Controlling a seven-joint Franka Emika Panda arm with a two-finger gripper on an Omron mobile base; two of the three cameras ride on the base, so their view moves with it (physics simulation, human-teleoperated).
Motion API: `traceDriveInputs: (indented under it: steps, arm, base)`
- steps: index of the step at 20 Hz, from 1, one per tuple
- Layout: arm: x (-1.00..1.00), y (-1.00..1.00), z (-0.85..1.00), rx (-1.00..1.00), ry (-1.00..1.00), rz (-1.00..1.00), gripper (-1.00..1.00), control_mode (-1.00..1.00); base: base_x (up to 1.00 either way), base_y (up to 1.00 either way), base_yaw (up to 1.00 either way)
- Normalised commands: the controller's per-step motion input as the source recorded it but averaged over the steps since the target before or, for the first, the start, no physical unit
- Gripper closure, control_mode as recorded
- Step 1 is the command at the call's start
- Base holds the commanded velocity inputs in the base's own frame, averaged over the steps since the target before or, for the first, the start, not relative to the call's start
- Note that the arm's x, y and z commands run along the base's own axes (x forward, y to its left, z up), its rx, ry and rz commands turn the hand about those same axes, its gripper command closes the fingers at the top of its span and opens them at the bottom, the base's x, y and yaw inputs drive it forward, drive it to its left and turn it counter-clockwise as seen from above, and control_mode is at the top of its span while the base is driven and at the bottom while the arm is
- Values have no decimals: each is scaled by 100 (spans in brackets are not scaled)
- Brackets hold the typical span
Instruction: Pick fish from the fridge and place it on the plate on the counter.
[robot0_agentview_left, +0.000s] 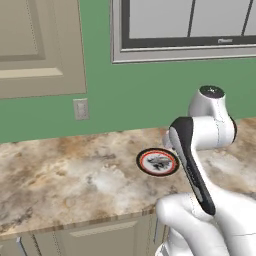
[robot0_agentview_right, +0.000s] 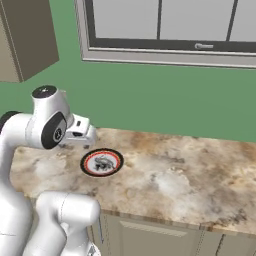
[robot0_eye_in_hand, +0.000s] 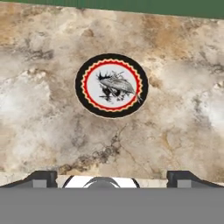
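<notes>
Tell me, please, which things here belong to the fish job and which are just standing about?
Job:
- fish, lying on the plate
- plate, on the counter
- counter
- gripper, open above the counter, holding nothing

Just there:
- window
- wall cabinet
- wall outlet

kitchen: marbled counter (robot0_agentview_left: 75, 170), beige cabinets (robot0_agentview_left: 40, 45), window (robot0_agentview_right: 170, 30).

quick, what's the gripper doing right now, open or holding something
gripper: open, holding nothing, above the marbled counter; the grey fish lies on the black-rimmed round plate.
</notes>
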Motion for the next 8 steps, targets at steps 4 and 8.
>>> traceDriveInputs:
  steps: [4, 8]
  arm:
    - [-95, -4, 47, 3, -2, -6, -100, -100]
    - [-71, -2, 53, 0, 0, -2, -100, -100]
  base:
    - [0, 0, 0]
    - [0, 0, 0]
